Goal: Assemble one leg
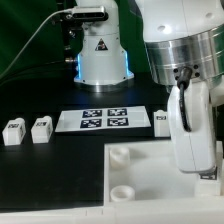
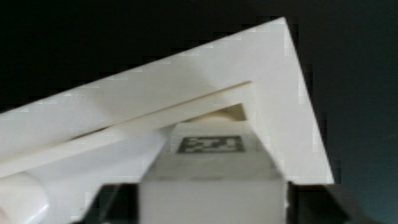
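In the wrist view my gripper (image 2: 210, 208) is shut on a white blocky leg (image 2: 210, 172). The leg's black-and-white tag (image 2: 210, 143) faces the camera, and a dark finger (image 2: 114, 203) shows at each side of the leg. The held leg is at a corner of the large white board (image 2: 160, 95). In the exterior view my gripper (image 1: 196, 165) is low over the right part of that board (image 1: 150, 180), and the held leg shows below the arm's hand. Three more legs lie on the table: two at the exterior view's left (image 1: 12, 131) (image 1: 41, 128) and one (image 1: 161, 120) beside the arm.
The marker board (image 1: 105, 120) lies flat behind the white board. Two round sockets (image 1: 120, 155) (image 1: 120, 193) show on the white board's left edge. A white robot base (image 1: 100, 50) with cables stands at the back.
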